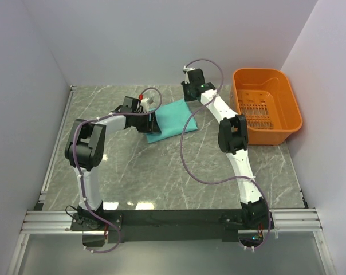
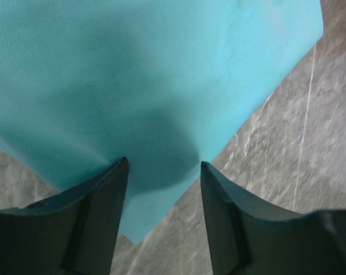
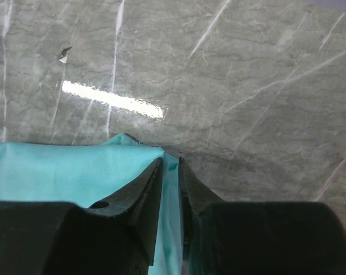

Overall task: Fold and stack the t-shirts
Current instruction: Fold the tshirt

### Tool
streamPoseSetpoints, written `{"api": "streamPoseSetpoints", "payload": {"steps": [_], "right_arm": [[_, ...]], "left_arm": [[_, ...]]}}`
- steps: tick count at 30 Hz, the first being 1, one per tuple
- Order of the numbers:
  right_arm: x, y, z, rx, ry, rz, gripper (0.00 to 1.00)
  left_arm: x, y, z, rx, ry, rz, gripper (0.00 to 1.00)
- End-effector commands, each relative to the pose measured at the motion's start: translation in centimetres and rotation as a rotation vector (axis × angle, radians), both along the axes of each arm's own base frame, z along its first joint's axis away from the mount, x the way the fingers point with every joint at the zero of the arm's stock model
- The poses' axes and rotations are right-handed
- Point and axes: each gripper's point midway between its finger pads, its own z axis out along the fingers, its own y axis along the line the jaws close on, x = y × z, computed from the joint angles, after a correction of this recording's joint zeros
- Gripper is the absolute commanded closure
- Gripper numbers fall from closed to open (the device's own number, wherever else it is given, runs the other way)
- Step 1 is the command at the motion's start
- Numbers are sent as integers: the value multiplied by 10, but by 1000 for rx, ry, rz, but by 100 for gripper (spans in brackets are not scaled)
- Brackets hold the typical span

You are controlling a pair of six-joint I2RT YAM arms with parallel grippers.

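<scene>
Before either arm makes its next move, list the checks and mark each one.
1. The left fingers are spread with nothing pinched: ok; the t-shirt lies flat beneath them.
2. The right fingers are free of cloth: cannot tell; a fold sits in their narrow gap.
3. The t-shirt is folded into a compact shape on the table: ok.
4. The basket stands apart from the t-shirt: ok.
5. Another shirt is ready for stacking: not ok; only one in view.

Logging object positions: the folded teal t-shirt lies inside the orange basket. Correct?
No. The folded teal t-shirt lies on the table, left of the orange basket, not inside it, as the top external view shows.
</scene>
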Motion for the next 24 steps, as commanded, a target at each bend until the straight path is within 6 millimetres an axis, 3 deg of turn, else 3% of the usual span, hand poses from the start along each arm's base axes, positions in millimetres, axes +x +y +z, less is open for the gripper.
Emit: {"api": "streamPoseSetpoints", "payload": {"steps": [1, 2, 3, 4, 5, 6, 7, 8, 9, 10, 11, 12, 14, 15, 17, 18, 19, 20, 21, 22, 23, 24], "right_arm": [[14, -8, 41, -20, -104, -9, 74], [12, -10, 45, -28, -107, -3, 73], [10, -12, 73, -35, -153, 14, 70], [6, -12, 86, -51, -173, 53, 62], [-4, -12, 85, -58, -157, 89, 58], [-14, -11, 122, -44, -203, 125, 54], [-26, -5, 133, -45, -217, 227, 49], [-43, -3, 125, -45, -182, 289, 40], [-59, -3, 158, -29, -225, 328, 38], [-77, 7, 166, 3, -228, 437, 35], [-96, 8, 155, 13, -189, 493, 34], [-117, 7, 175, 24, -199, 539, 34], [-151, 13, 172, 72, -158, 645, 33], [-169, 10, 187, 81, -164, 670, 33], [-197, 8, 179, 102, -124, 726, 32], [-213, 3, 195, 99, -153, 741, 32], [-223, 0, 196, 95, -159, 756, 32], [-236, -4, 182, 97, -122, 761, 32], [-250, -9, 197, 95, -160, 767, 32], [-257, -12, 198, 95, -169, 768, 32], [-269, -15, 183, 99, -135, 769, 32], [-279, -19, 193, 97, -172, 770, 32]], "left_arm": [[21, 4, 47, 4, -129, 51, 40], [25, 4, 60, 1, -169, 60, 35], [30, 10, 71, 23, -207, 91, 33], [31, 13, 92, 17, -253, 112, 29], [32, 17, 101, 22, -274, 133, 22], [33, 21, 110, 30, -293, 158, 18], [33, 28, 121, 37, -316, 190, 15], [29, 30, 121, 32, -304, 202, 11], [27, 33, 122, 27, -298, 213, 10], [24, 38, 121, 20, -279, 240, 9], [21, 41, 118, 17, -262, 254, 9], [18, 42, 115, 11, -245, 261, 9], [12, 45, 103, -4, -199, 282, 9], [11, 46, 97, 1, -183, 298, 9], [9, 52, 83, 21, -143, 338, 9], [9, 54, 78, 33, -131, 351, 10], [8, 57, 70, 49, -114, 366, 10], [9, 59, 67, 60, -114, 375, 10], [10, 64, 62, 80, -114, 394, 10], [11, 67, 55, 94, -103, 408, 11], [13, 69, 52, 98, -101, 414, 11], [13, 70, 49, 100, -92, 414, 11]]}}
